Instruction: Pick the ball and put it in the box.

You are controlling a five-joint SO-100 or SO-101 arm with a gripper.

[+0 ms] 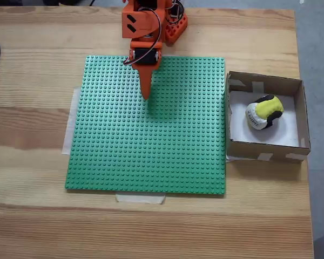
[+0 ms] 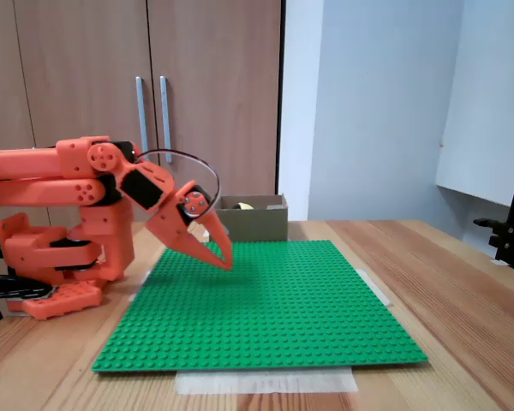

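Ball [image 1: 264, 112] at rest inside the box [image 1: 299, 113], right of frame in a fixed view – apparently already delivered, low walls keeping it from rolling. Just a yellow sliver [image 2: 245, 205] above the box wall [image 2: 253, 221] in another fixed view, mid-frame behind the arm. Box snug beside the green studded baseplate [image 1: 151, 151], taped to the table [image 1: 32, 118]. Gripper [image 1: 146, 93] upper centre, well apart from the box – fingers pressed together, holding nothing, tips just above the plate.

ball [image 1: 264, 113] in box [image 1: 300, 110]; claw [image 1: 146, 96] closed over green baseplate [image 1: 151, 145]
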